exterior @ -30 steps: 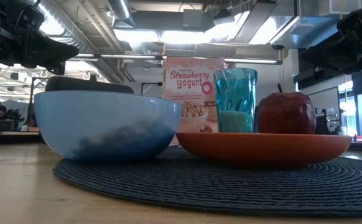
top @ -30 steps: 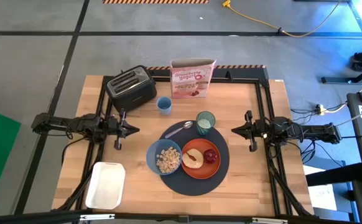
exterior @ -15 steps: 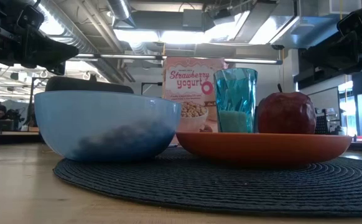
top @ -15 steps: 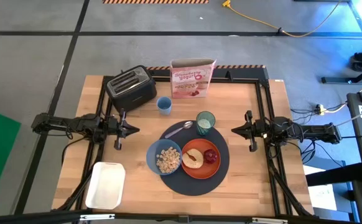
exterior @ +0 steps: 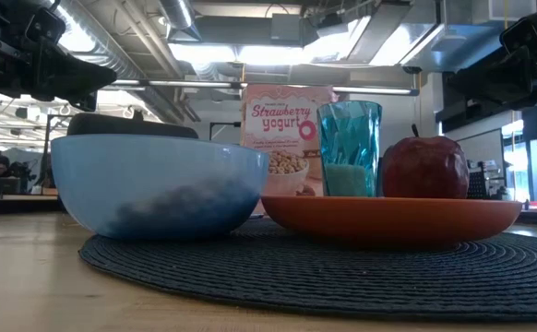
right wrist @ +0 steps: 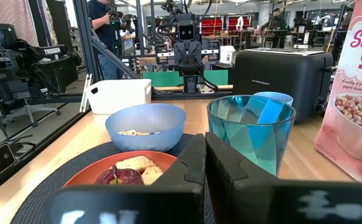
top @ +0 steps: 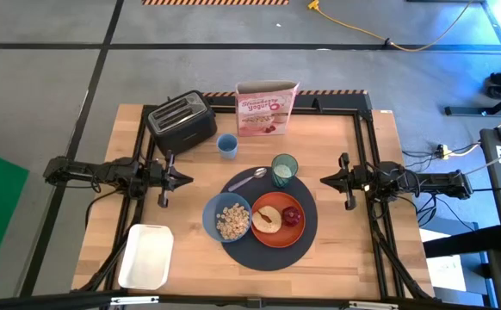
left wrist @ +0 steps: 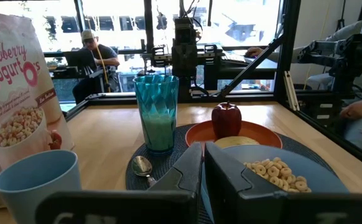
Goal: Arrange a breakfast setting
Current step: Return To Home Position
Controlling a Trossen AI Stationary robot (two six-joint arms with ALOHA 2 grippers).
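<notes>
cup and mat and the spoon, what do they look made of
Cup: translucent teal with faceted walls that light passes through; plastic or glass, hard to tell. Mat: matte dark-grey cord woven in ridged concentric rings, likely fibre or vinyl. Spoon: shiny and mirror-like, so probably polished metal.

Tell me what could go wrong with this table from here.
The tall green cup stands at the mat's rim, nearest the shut right gripper; a sweep inward might tip it. The apple sits loose near the orange plate's edge beside the toast, so a jolt could roll it off. The left gripper waits, shut, left of the mat.
</notes>
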